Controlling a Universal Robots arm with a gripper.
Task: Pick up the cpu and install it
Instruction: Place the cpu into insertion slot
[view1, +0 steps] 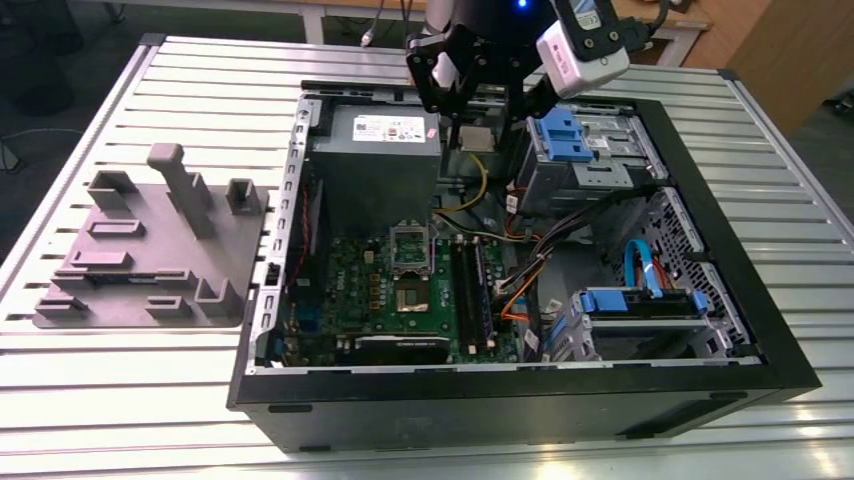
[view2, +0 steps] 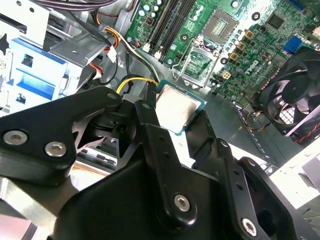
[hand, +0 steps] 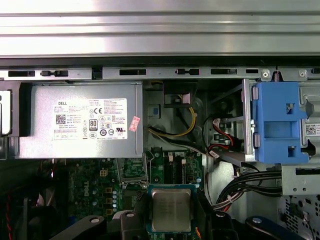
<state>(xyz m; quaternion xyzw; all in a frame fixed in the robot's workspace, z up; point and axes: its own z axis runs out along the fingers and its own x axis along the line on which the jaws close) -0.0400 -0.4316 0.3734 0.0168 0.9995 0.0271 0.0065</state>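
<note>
The cpu (view1: 471, 137) is a small square chip with a silver-grey top and a thin darker rim. It hangs level above the back of the open computer case, between the power supply and the blue drive cage. My gripper (view1: 471, 124) is shut on it, one black finger on each of two opposite edges. Both wrist views show the cpu (view2: 178, 106) (hand: 171, 208) clamped in the gripper (view2: 177, 120) (hand: 171, 217). The motherboard socket (view1: 411, 291) (view2: 220, 20) lies lower, toward the case front, its metal load plate (view1: 408, 245) (view2: 198, 62) swung open. The cpu is apart from the socket.
The grey power supply (view1: 378, 135) (hand: 80, 120) and the blue drive cage (view1: 574, 135) (hand: 277, 125) flank the gripper. Yellow and black cables (hand: 187, 125) run beneath it. Black memory sticks (view1: 467, 280) stand beside the socket. A case fan (view2: 295, 95) sits nearby. A grey fixture plate (view1: 147, 250) lies outside the case.
</note>
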